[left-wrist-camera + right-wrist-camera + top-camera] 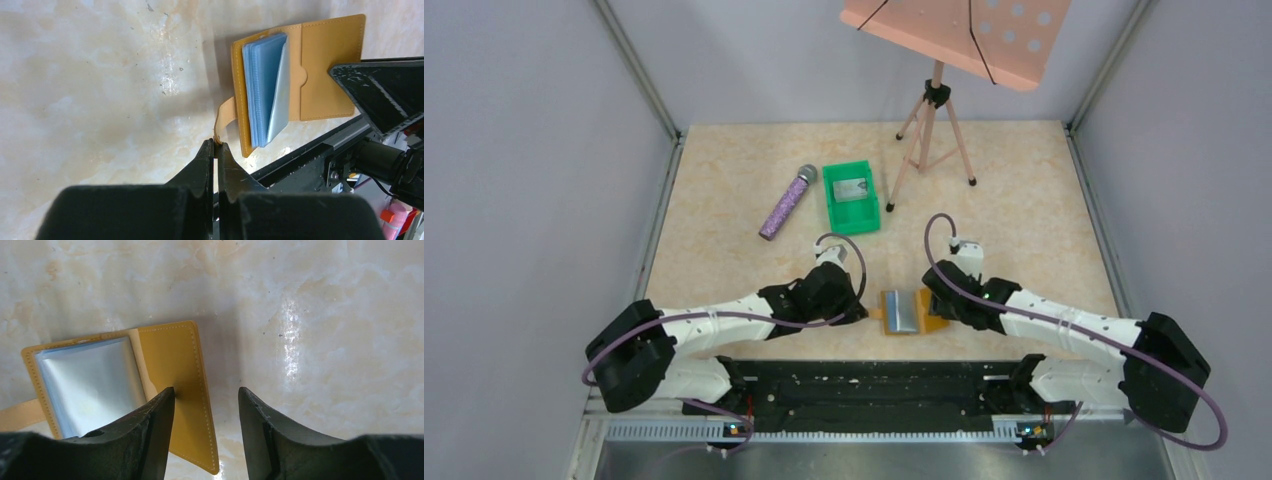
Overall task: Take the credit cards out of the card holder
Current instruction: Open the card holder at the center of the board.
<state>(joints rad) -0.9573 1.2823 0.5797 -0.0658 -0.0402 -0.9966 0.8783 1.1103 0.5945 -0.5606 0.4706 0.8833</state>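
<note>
Both arms are low and folded inward from their bases, forearms converging on the card holder (906, 312), which lies open and flat near the middle of the table's (1024, 200) near edge. The left gripper (216, 144) comes in from the holder's left side, wrist pitched about halfway down, fingers clenched on the end of the clasp tab (226, 116). The tab is bent up off the table. The right gripper (206, 392) comes in from the holder's right side, pitched down, jaws spread and holding nothing. One finger (150, 427) sits over the tan right flap and the other over bare table past the flap's edge; can't tell if the first one touches the leather. The pale blue-grey sleeves (262, 90) are stacked on the holder's left half, top sleeve slightly lifted. Can't tell from either wrist view whether they hold cards. One silvery credit card (852, 188) lies inside the green bin (829, 200), mid-table, well away from the holder. A purple glitter microphone (786, 203) lies just left of the bin. A tripod (936, 130) with a pink music stand (954, 35) stands toward the far edge, right of the bin.
</note>
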